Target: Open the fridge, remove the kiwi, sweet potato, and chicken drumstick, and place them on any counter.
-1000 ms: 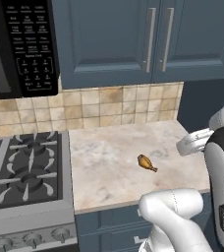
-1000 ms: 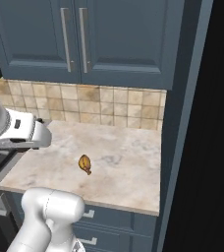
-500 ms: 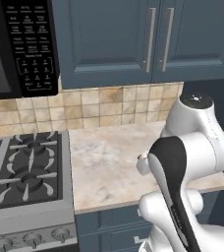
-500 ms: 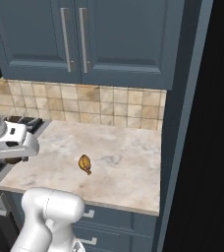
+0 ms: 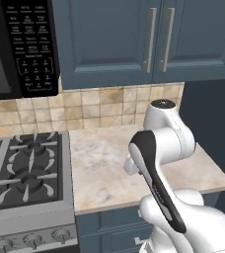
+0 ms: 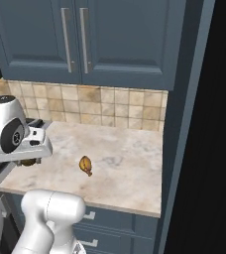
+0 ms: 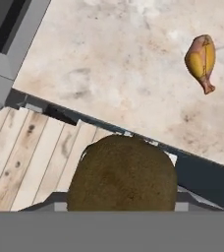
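At the far left of the left base view, a black microwave [image 5: 16, 49] with a keypad is being shown above a black gas stove [image 5: 28, 170], and the left edge of the counter [image 6: 130, 158] is being met directly by the stove's right side. A tiled backsplash [image 5: 99, 106] is being shown along the counter's back edge, with blue-grey wall cupboards [image 6: 110, 39] above it. In the right base view, the gripper [image 6: 26, 158] is being held just above the counter's front left corner, pointing downward. The kiwi [image 7: 121, 172] is being clasped in it: in the hand view the brown fruit is being seen close up at the bottom centre, covering the fingertips, with the counter's front edge and a wooden floor [image 7: 30, 157] passing behind it, so the jaws are being kept partly spread around the fruit. Further right, the chicken drumstick [image 6: 86, 165] is being carried by the counter, lying well apart from the kiwi, nearer the front edge than the back edge and left of the counter's middle, with its thin bone tip being pointed toward the front edge.
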